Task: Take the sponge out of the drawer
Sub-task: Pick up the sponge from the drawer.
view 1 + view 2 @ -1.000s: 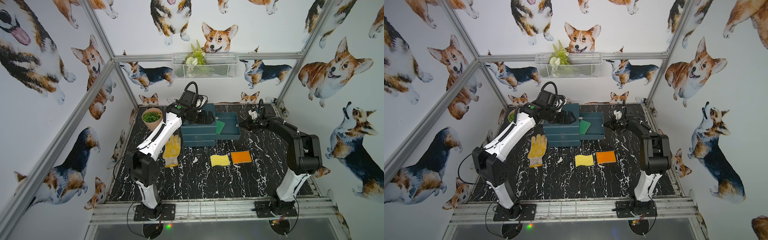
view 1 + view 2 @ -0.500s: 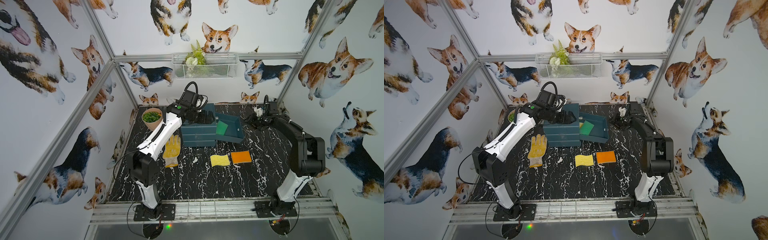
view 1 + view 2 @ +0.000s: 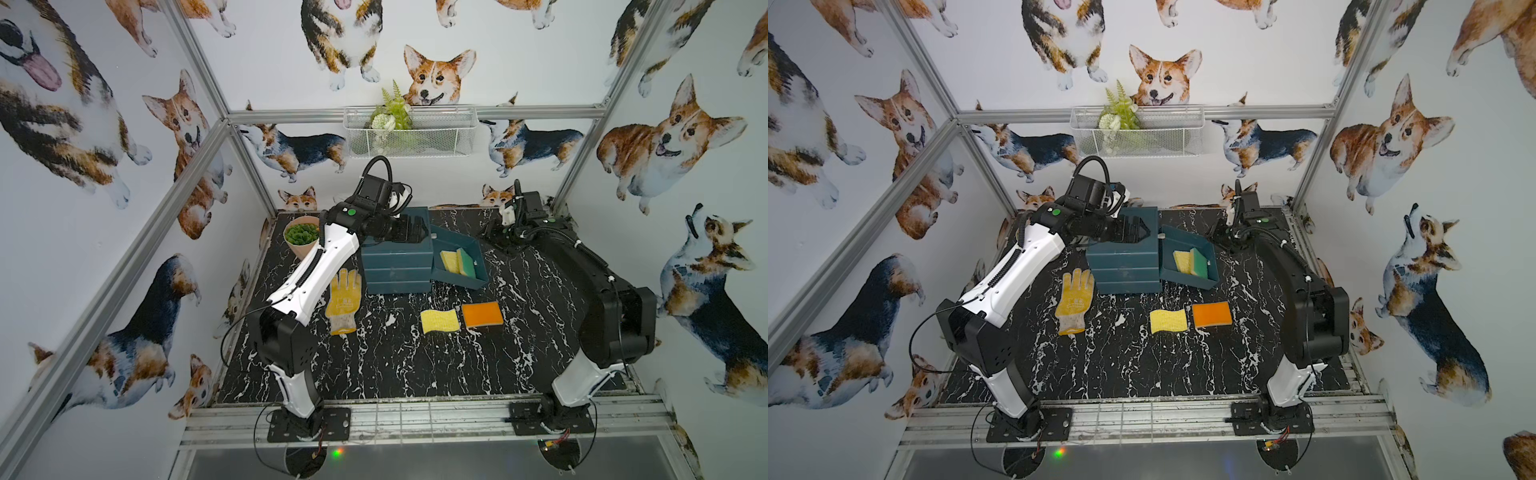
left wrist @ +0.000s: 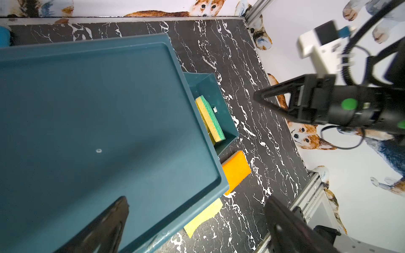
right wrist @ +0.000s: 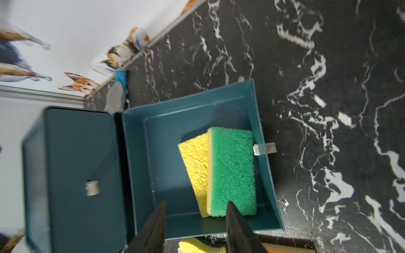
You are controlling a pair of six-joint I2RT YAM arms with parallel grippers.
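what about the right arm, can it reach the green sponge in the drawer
Probably yes: the drawer is open, the green sponge lies uncovered on top, and the open right gripper hovers close with nothing between.

I find both top views set high above and well back from the cabinet [image 3: 397,266], on the side of the arm bases [image 3: 307,424], facing down and inward, far enough off to take in the whole table [image 3: 374,374]. The left wrist view sits close over the cabinet's top, looking across it to the open drawer [image 4: 208,84] beside the cabinet. The right wrist view sits close above that drawer, facing down into it. Both wrist views share the cabinet top and the drawer.
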